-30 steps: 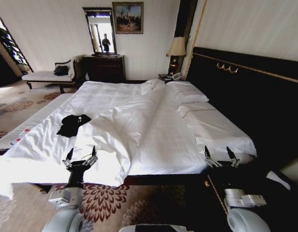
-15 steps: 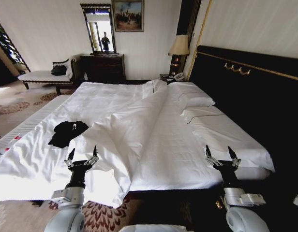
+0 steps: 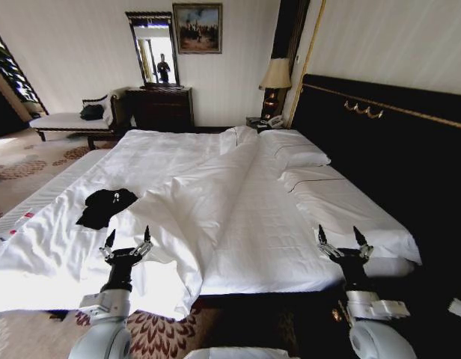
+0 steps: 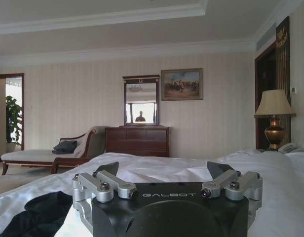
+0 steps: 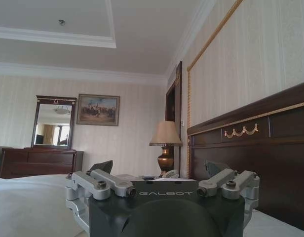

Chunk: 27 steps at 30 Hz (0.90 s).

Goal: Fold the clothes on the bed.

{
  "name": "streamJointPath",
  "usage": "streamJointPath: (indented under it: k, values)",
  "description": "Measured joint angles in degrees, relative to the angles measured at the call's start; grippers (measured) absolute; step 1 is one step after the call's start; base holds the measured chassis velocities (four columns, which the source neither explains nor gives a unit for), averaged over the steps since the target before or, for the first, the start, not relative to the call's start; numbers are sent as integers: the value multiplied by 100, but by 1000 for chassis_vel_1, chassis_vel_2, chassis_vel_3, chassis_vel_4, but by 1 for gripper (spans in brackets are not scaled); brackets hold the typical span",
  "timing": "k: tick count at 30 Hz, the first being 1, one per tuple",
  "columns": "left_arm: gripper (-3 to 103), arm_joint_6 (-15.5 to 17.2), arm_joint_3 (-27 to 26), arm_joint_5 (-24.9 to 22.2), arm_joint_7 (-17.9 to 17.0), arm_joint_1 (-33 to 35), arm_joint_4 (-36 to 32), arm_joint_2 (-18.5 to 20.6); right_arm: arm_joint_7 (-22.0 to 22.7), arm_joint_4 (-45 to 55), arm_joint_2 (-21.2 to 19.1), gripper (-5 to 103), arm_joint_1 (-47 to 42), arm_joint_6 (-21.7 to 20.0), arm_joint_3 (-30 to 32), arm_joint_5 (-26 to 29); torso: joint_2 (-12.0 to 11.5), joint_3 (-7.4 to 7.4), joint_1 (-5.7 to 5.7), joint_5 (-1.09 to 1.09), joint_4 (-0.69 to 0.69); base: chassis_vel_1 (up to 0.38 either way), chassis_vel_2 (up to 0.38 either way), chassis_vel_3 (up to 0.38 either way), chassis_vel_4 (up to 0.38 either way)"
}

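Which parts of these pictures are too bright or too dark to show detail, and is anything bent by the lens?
Head view: the near white sheet edge of the large white bed glares; the crumpled black cotton T-shirt is a dark blot; walls bow at the edges. Left wrist view: the doorway is washed out behind the open left tool. Right wrist view: the open right tool is dim.

Left hand and right hand raised forward, fingers spread, holding nothing.
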Motion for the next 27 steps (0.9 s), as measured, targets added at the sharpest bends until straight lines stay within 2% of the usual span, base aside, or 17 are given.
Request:
streamJointPath:
  k: [16,27]
  values:
    - [100,-17,-12,9,5,26,-29,10,-13,2,31,100,9,7,-21,1,-1,-1,-1,0,0,11,12,-9,-19]
    - [100,-31,6,5,6,-10,5,18,-5,-3,44,100,9,10,-15,-13,0,-1,-1,-1,0,189,167,-166,-185]
